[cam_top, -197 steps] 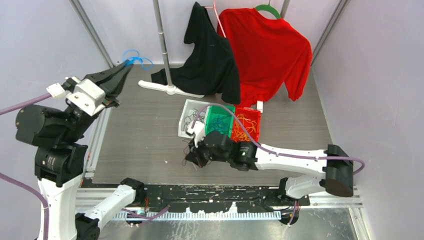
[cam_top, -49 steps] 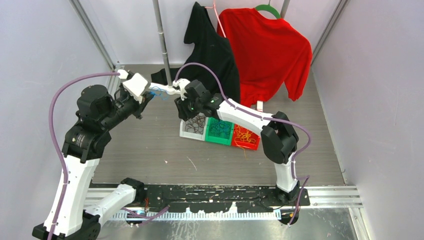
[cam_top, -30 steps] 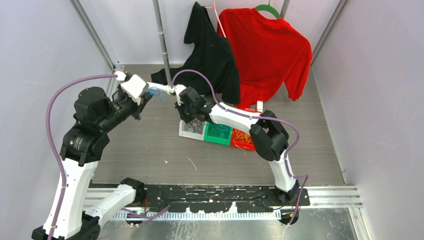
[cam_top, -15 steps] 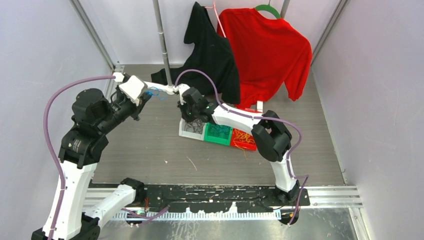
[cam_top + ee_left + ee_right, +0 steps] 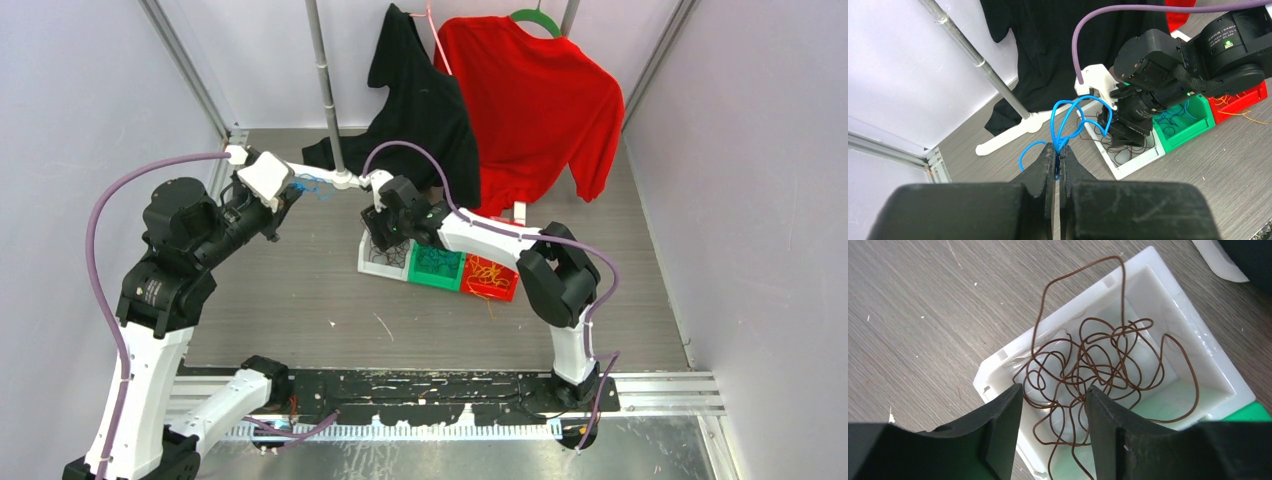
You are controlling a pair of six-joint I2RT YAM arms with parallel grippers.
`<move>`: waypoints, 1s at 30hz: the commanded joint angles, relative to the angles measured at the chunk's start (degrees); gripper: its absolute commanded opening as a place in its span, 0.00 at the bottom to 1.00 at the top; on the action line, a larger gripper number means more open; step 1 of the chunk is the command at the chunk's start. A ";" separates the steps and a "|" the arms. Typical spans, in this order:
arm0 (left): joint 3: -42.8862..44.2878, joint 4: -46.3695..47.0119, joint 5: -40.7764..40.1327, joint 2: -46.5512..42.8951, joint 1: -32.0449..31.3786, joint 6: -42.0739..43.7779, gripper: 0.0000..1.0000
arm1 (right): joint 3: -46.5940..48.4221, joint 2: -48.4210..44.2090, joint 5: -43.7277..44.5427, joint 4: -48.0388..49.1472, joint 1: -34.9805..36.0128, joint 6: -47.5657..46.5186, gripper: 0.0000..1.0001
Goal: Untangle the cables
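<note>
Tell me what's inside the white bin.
A loose tangle of brown cables fills the white bin, one loop reaching past its rim. The right gripper hides part of the bin.

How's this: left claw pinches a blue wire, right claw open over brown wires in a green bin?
Wrong colour: the right wrist view shows the brown wires in a white bin. The left gripper pinches the blue wire; the right gripper hangs open.

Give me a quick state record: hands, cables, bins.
left hand: shut on blue cable, loops sticking out past the fingers
right hand: open, over white bin
white bin: brown cables, tangled
green bin: blue cables
red bin: orange cables
</note>
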 commanded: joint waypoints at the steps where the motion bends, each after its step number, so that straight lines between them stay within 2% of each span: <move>1: 1.59 2.44 -0.63 -0.28 0.22 0.35 0.00 | 3.52 -0.73 -2.94 1.32 0.70 -5.21 0.56; 6: 1.93 2.33 -0.73 -0.13 0.30 0.27 0.00 | 9.30 4.08 -4.19 -3.63 0.79 -10.44 0.55; 17: 2.95 2.34 -0.96 0.38 0.28 0.53 0.00 | 12.24 7.93 -1.19 -6.04 0.79 -18.40 0.36; 22: 3.14 2.25 -1.03 0.41 0.28 0.31 0.00 | 12.95 9.64 -2.98 -3.27 0.86 -16.24 0.26; 24: 3.16 2.13 -1.03 0.38 0.29 0.31 0.00 | 12.58 10.03 -3.47 -1.11 1.09 -14.94 0.15; 25: 3.29 2.10 -1.09 0.46 0.25 0.35 0.00 | 12.13 9.80 -3.21 0.09 1.20 -14.21 0.05; 26: 3.50 2.06 -1.11 0.41 0.23 0.35 0.00 | 11.44 9.38 -2.67 1.51 1.23 -13.00 0.01; 30: 3.83 1.94 -1.21 0.40 0.26 0.33 0.00 | 4.79 3.32 -0.27 9.28 0.24 -7.63 0.01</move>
